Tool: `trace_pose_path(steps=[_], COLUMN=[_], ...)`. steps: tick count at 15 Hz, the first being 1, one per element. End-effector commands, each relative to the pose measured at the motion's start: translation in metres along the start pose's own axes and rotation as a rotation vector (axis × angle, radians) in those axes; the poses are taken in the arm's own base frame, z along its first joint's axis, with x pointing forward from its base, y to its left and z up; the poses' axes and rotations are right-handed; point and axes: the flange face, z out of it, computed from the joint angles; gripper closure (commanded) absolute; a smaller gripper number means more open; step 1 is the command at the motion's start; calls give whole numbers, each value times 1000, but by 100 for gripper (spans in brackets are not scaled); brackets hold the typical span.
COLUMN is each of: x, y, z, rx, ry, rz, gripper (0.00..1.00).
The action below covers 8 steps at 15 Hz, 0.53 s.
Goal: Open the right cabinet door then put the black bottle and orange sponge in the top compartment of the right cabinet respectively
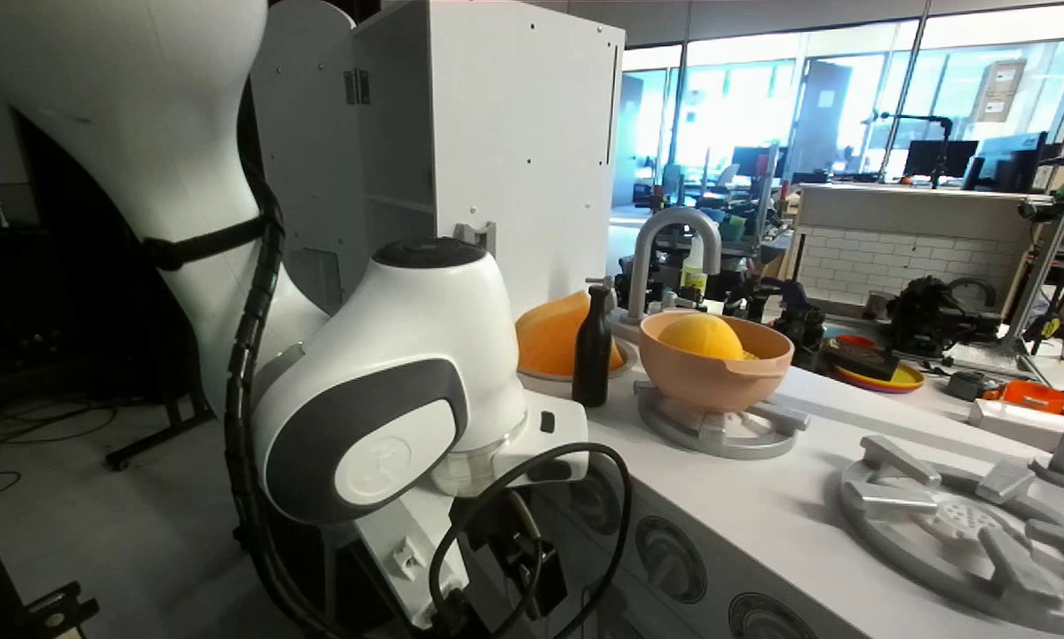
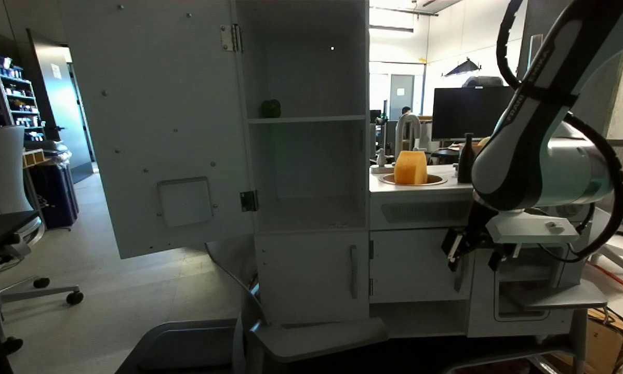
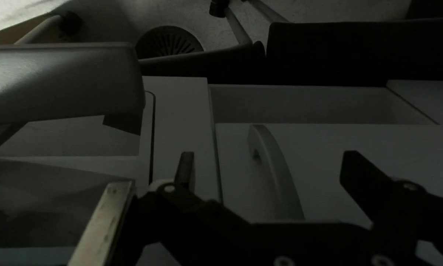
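Background glazing (image 1: 718, 98) glaring white in an exterior view, cabinet interior (image 2: 311, 78) in grey shade, wrist view underexposed, floor (image 3: 7, 16) brightest at upper left, gripper (image 3: 268, 153) mostly near-black.

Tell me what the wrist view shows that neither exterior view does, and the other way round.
Only the wrist view clearly shows the dark slotted disc.

Only the exterior views show the open cabinet door, the black bottle and the orange sponge, all three in both; the green object in the top compartment shows in an exterior view.

Shared by the wrist view and an exterior view: the tool, open and holding nothing, and the handle of a lower door.
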Motion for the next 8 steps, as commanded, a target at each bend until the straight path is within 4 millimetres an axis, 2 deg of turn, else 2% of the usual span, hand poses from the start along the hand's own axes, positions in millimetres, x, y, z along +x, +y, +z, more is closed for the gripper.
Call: trace_pose_path(steps=[1, 7, 8], x=[2, 2, 2], y=[-6, -9, -9], z=[1, 1, 2], rx=[2, 0, 1], ry=[55, 86, 91], rz=[9, -4, -5], gripper=[0, 0, 25])
